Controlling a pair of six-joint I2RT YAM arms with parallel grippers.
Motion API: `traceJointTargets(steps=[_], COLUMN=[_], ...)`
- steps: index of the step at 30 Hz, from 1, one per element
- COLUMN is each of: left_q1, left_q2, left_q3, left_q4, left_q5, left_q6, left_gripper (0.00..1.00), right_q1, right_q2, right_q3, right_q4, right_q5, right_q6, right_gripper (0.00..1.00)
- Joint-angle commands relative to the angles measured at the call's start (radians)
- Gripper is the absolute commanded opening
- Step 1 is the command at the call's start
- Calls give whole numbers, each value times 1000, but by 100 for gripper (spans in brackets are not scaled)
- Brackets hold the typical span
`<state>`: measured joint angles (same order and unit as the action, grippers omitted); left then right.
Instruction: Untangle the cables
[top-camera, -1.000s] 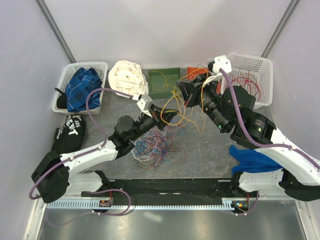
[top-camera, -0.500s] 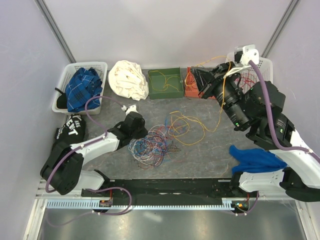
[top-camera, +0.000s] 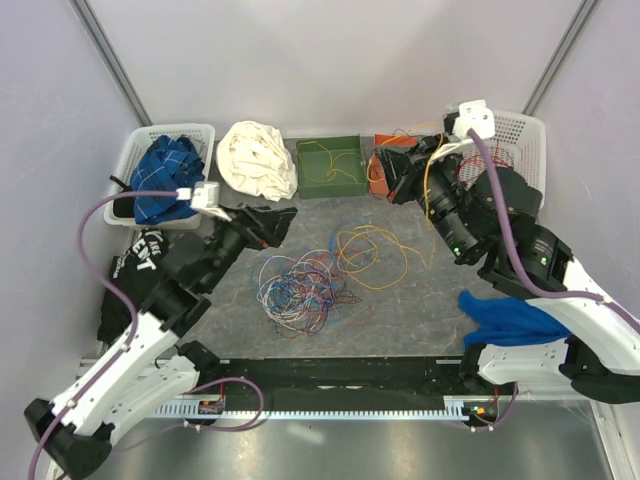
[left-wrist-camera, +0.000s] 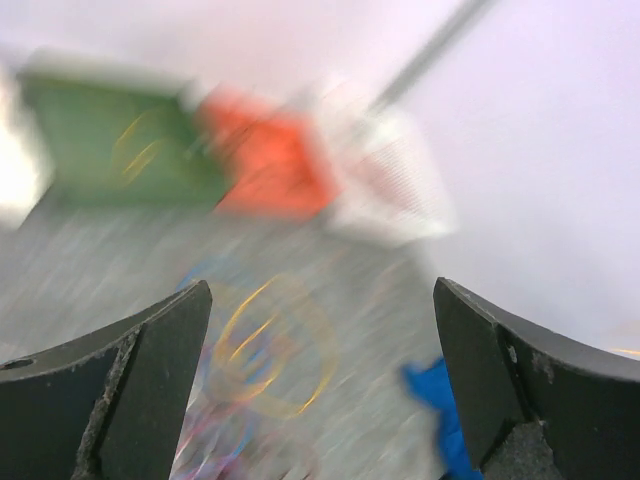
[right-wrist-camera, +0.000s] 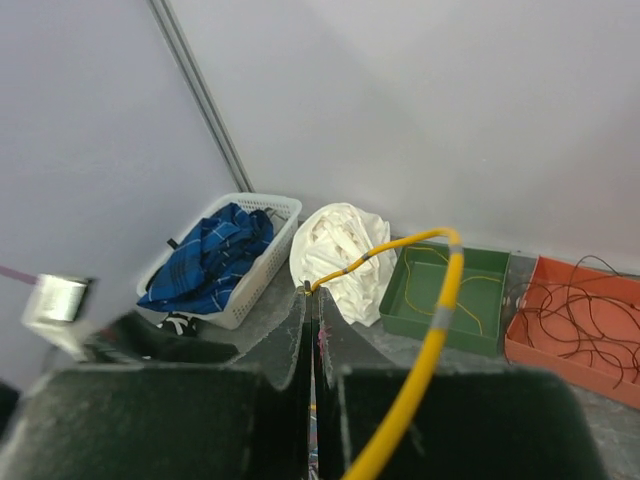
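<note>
Nearest you on the worktop (top-camera: 430, 300) sits the tangle of cables (top-camera: 295, 285) in red, blue and white strands, with a loose yellow-orange loop (top-camera: 370, 250) just beside it. Your left claw (left-wrist-camera: 320, 290) hangs above, fingers spread wide, nothing between them. Further back, your right claw (right-wrist-camera: 312, 310) is clenched on a yellow cable (right-wrist-camera: 440, 300) that arcs upward. Beyond that, a green tray (top-camera: 303, 170) and an orange tray (right-wrist-camera: 522, 305), both holding strands.

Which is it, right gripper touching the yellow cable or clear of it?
Touching. In the right wrist view the right gripper is shut, and the yellow cable comes out from between its fingertips, then arcs up and back down.
</note>
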<state>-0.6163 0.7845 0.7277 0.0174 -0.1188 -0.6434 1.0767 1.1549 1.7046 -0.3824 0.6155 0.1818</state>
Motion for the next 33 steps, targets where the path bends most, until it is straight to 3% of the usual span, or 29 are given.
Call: traceJointTargets(steps=[1, 6, 11, 16, 22, 26, 33], left_q1=[-2, -5, -25, -25, -25, -25, -25], left_q2=[-70, -8, 81, 99, 20, -2, 94], left_q3=[-70, -71, -54, -40, -46, -96, -105], left_q4=[385, 576, 763, 710, 392, 401, 509], left_q5=[259, 447, 539, 507, 308, 288, 441], left_q6=[102, -22, -108, -113, -45, -50, -65], left_gripper=[100, 100, 100, 100, 100, 100, 100], right_q1=[-1, -12, -41, -60, -118, -129, -129], right_q2=[22, 55, 100, 149, 201, 187, 204], right_q3=[-52, -120, -201, -302, -433, -482, -467], right_q4=[-3, -3, -1, -19, -90, -76, -69], right_q5=[38, 24, -51, -63, 52, 44, -3], right_q6=[21, 73, 130, 147, 116, 119, 116], right_gripper=[0, 0, 0, 0, 0, 0, 0])
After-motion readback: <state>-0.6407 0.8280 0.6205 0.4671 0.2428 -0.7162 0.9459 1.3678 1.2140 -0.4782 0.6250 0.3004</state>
